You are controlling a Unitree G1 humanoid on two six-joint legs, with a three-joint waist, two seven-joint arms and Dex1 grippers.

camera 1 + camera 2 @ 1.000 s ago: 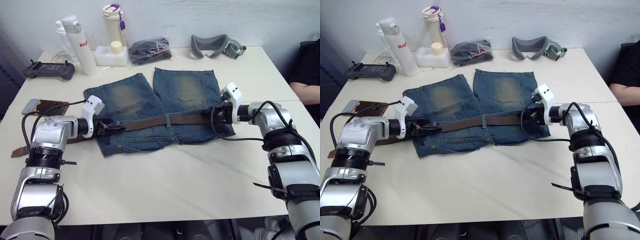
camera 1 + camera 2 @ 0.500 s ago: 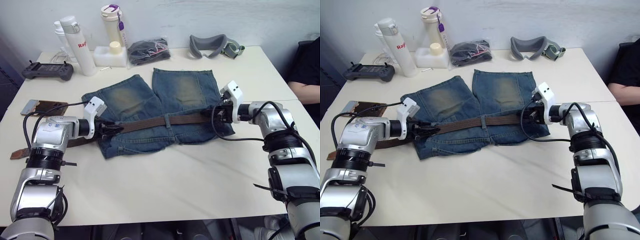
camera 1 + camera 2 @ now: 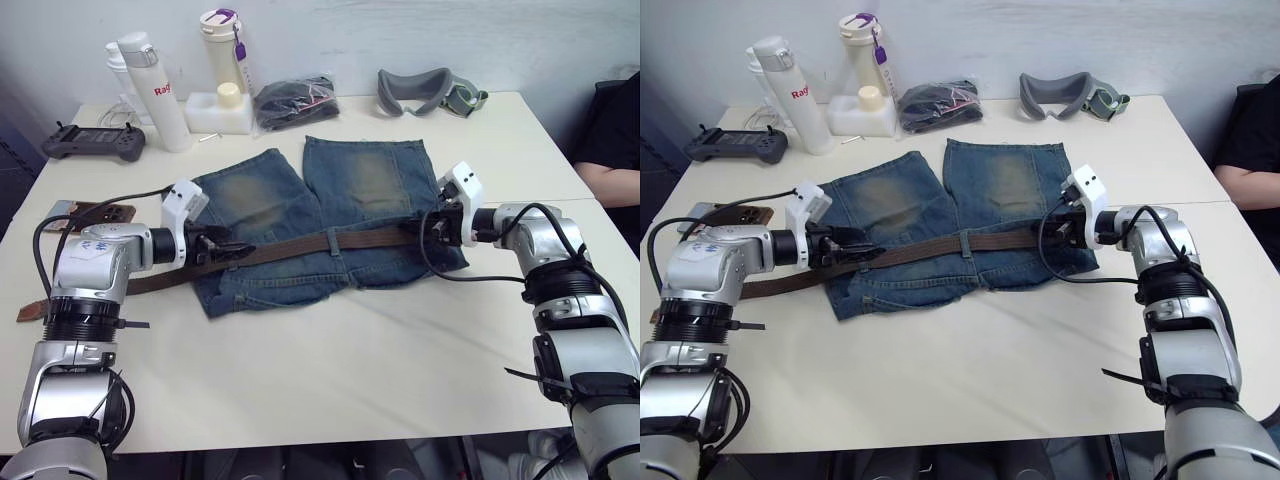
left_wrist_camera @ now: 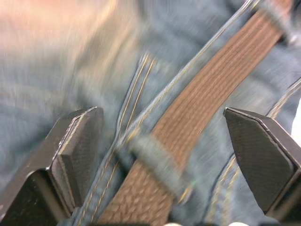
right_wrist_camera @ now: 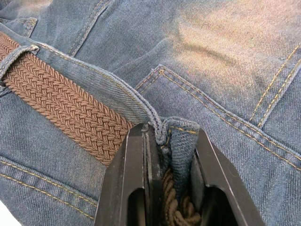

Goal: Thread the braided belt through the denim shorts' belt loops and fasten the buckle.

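Right wrist view shows the right pincer [image 5: 170,160] clamped on denim shorts [image 5: 225,56] waistband and braided belt [image 5: 66,108]; left pincer [image 4: 164,155] spread apart around the belt.

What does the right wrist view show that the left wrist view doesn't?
Right wrist: the right gripper shut on a fold of the denim shorts waistband, with belt pinched in. Left wrist: the left gripper open, its fingers either side of a belt loop holding the strap. Both: the braided belt lying along the denim waistband.
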